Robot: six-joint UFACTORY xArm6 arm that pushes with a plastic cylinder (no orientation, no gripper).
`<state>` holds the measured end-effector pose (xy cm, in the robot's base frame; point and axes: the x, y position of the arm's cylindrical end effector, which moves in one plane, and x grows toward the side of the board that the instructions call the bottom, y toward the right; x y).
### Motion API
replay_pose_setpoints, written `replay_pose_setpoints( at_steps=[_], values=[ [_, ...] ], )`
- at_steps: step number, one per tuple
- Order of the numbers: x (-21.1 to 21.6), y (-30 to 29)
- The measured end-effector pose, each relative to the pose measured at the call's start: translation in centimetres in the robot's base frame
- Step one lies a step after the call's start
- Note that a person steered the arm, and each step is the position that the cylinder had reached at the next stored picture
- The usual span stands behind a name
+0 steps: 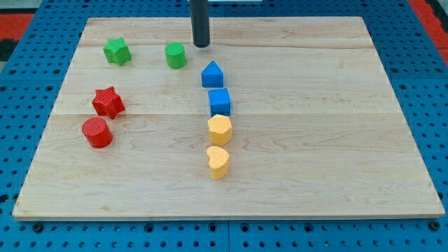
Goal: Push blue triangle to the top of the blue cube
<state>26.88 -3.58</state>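
On top of a blue pegboard (pixel 42 14) full of little holes lies a big wooden board (pixel 315 126), and it fills most of the view. Near the view's top, a dark rod (pixel 200 17) comes straight down, and my tip (pixel 201 45) rests on the wood near the top edge. It is just a rod, so it has no jaws to be apart or together, and it touches no block. My tip sits just to the view's right of the green cylinder (pixel 176 55) and a little above the blue triangle (pixel 212 74), with a gap between. Down the middle runs a line of four blocks. The blue triangle is at the top of that line, and the blue cube (pixel 219 102) is right below it, very close, though I cannot tell if they touch. Under the cube sits a yellow block (pixel 219 130) with many flat sides, touching the cube or almost touching it. Below that is a yellow heart (pixel 218 162), close under the other yellow one. Over on the view's left, a green star (pixel 117 51) sits near the top, to the left of the green cylinder. Lower down on the left is a red star (pixel 108 102), and a red cylinder (pixel 96 132) sits just under it.
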Motion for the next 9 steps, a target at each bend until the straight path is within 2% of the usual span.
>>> replay_pose_setpoints(
  at_steps=[1,2,4,6,8,9],
  values=[
    [2.5,4.9],
    [6.0,5.9],
    [7.7,0.7],
    [7.0,0.2],
    [5.9,-7.6],
    [7.8,-6.1]
  ],
)
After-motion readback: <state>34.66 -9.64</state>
